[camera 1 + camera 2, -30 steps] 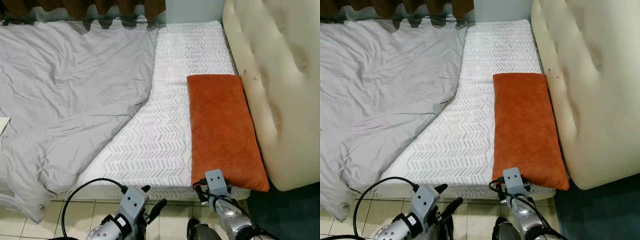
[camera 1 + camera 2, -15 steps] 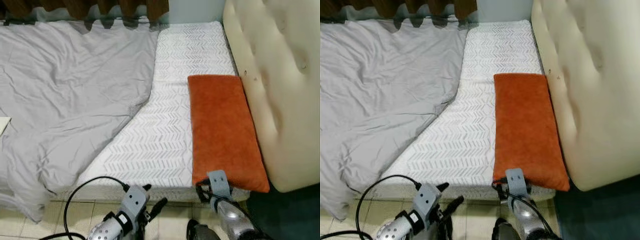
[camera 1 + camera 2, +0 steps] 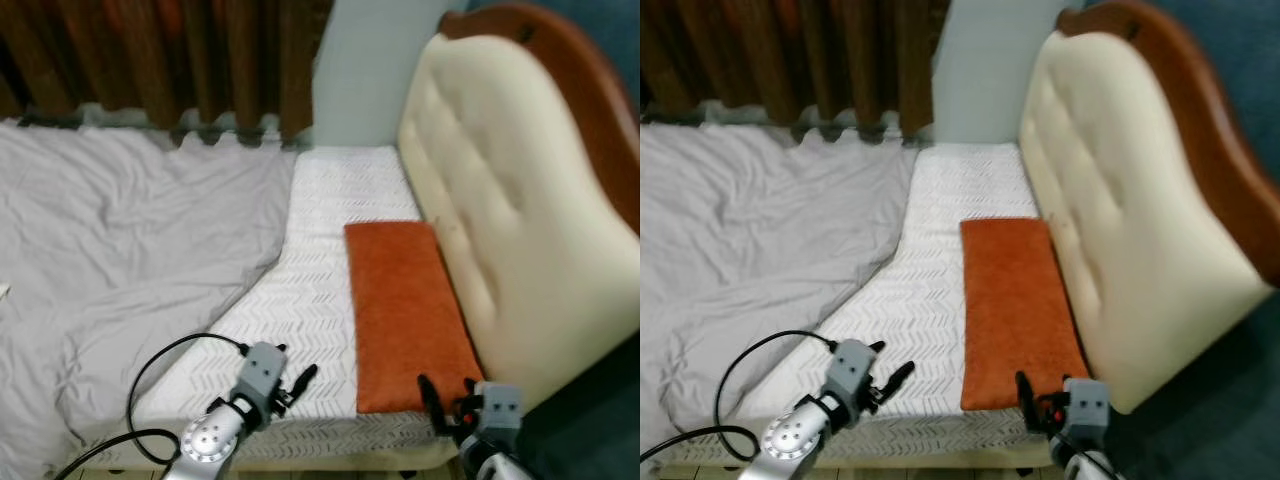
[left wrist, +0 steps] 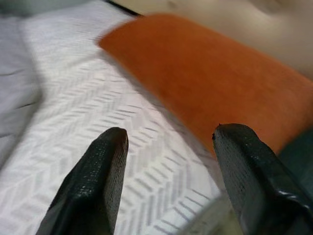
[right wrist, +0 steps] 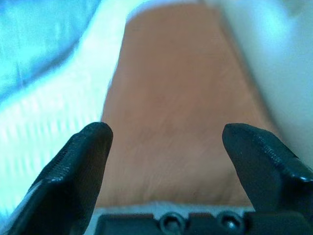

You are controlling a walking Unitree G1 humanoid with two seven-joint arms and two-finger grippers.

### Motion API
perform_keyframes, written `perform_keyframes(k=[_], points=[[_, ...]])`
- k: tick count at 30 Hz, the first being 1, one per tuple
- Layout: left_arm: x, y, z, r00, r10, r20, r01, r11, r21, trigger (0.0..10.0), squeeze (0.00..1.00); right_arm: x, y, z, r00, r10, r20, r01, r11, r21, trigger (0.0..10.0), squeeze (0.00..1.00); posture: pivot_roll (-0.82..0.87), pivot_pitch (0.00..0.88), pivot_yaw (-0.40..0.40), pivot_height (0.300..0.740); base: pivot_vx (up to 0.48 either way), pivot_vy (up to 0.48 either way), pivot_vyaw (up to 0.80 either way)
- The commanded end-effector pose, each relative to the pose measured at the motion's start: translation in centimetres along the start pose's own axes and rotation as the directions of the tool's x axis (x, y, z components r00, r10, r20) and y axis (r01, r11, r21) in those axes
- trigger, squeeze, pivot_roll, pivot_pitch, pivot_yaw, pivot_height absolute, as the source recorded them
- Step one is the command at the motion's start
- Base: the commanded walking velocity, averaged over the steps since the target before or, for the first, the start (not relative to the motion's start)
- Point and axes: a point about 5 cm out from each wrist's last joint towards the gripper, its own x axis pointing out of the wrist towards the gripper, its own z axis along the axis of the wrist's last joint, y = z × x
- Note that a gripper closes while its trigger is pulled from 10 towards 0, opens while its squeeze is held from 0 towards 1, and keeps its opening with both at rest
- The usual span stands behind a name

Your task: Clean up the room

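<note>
Beside the headboard lies a flat, rust-orange pillow.

- Head views are evenly lit by soft indoor light, with no hard shadows; the pictures are mildly soft all over.
- Ahead of the left gripper, the grey duvet shows gentle shading in its folds.
- The cream headboard, beyond the right gripper, is bright and slightly washed out.
- The brown curtains, farthest from both grippers, are the dimmest area.
- Left wrist view: the black fingers are fairly sharp, while the orange pillow beyond them is smeared.
- Right wrist view: strongly out of focus, overexposed and blue-tinted on one side.
</note>
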Motion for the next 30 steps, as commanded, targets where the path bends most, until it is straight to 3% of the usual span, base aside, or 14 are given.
perform_keyframes(k=[1, 2, 3, 4, 5, 6, 8, 12, 19, 22, 25, 30], points=[[-0.4, 1.4, 0.7, 0.995, 0.093, 0.034, -0.090, 0.992, -0.083, 10.0, 0.00, -0.1, -0.5, 1.3, 0.998, -0.020, 0.054, 0.018, 0.999, 0.037, 10.0, 0.00, -0.03, 0.000, -0.068, 0.728, 0.000, 0.000, 0.00], [-1.1, 2.5, 2.5, 0.975, 0.183, 0.129, -0.166, 0.977, -0.135, 10.0, 0.00, -0.2, -1.3, 3.9, 0.980, -0.061, 0.190, 0.063, 0.998, -0.004, 10.0, 0.00, -0.02, 0.000, -0.063, 0.728, 0.000, 0.000, 0.00], [-1.4, 2.8, 3.2, 0.964, 0.212, 0.161, -0.187, 0.970, -0.154, 10.0, 0.00, -0.3, -1.6, 4.8, 0.967, -0.075, 0.242, 0.082, 0.996, -0.020, 10.0, 0.00, -0.02, 0.000, -0.057, 0.728, 0.000, 0.000, 0.00], [-1.4, 2.8, 3.2, 0.964, 0.212, 0.161, -0.187, 0.970, -0.154, 10.0, 0.00, -0.3, -1.6, 4.8, 0.967, -0.075, 0.242, 0.082, 0.996, -0.020, 10.0, 0.00, -0.02, 0.000, -0.057, 0.728, 0.000, 0.000, 0.00], [-1.0, 3.1, 4.0, 0.943, 0.269, 0.195, -0.213, 0.940, -0.268, 10.0, 0.00, -0.5, -2.5, 5.0, 0.957, -0.126, 0.261, 0.141, 0.989, -0.040, 10.0, 0.00, -0.01, 0.000, -0.050, 0.728, 0.000, 0.000, 0.00], [-1.0, 3.1, 4.0, 0.943, 0.269, 0.195, -0.213, 0.940, -0.268, 10.0, 0.00, -0.5, -2.5, 5.0, 0.957, -0.126, 0.261, 0.141, 0.989, -0.040, 10.0, 0.00, -0.01, 0.000, -0.050, 0.728, 0.000, 0.000, 0.00], [0.3, 3.0, 4.0, 0.954, 0.249, 0.169, -0.208, 0.951, -0.229, 10.0, 0.00, 0.2, -2.7, 3.3, 0.975, -0.151, 0.162, 0.160, 0.986, -0.041, 10.0, 0.00, -0.01, 0.000, -0.035, 0.728, 0.000, 0.000, 0.00], [0.8, 2.7, 4.7, 0.965, 0.199, 0.172, -0.172, 0.972, -0.158, 10.0, 0.00, 1.2, -1.6, 3.1, 0.988, -0.108, 0.111, 0.115, 0.992, -0.055, 10.0, 0.00, -0.02, 0.000, -0.026, 0.728, 0.000, 0.000, 0.00], [0.8, 2.4, 5.2, 0.966, 0.186, 0.178, -0.171, 0.981, -0.096, 10.0, 0.00, 2.2, -0.7, 3.5, 0.989, -0.085, 0.122, 0.091, 0.995, -0.046, 10.0, 0.00, -0.02, 0.000, -0.014, 0.728, 0.000, 0.133, 0.00], [0.4, 2.8, 4.3, 0.956, 0.256, 0.142, -0.250, 0.966, -0.061, 10.0, 0.00, 2.8, -0.4, 3.7, 0.992, -0.063, 0.109, 0.068, 0.997, -0.046, 10.0, 0.00, 0.00, 0.000, -0.026, 0.728, 0.000, 0.475, 0.00], [0.2, 3.2, 3.4, 0.948, 0.299, 0.109, -0.298, 0.954, -0.021, 10.0, 0.00, 2.6, -0.6, 3.2, 0.995, -0.061, 0.077, 0.063, 0.997, -0.035, 10.0, 0.00, 0.01, 0.000, -0.032, 0.728, 0.000, 0.464, 0.00], [-0.3, 3.0, 3.4, 0.949, 0.294, 0.116, -0.296, 0.955, 0.005, 10.0, 0.00, 2.2, -0.4, 2.5, 0.998, -0.041, 0.052, 0.043, 0.998, -0.048, 10.0, 0.00, 0.02, 0.000, -0.037, 0.728, 0.000, 0.456, 0.00]])
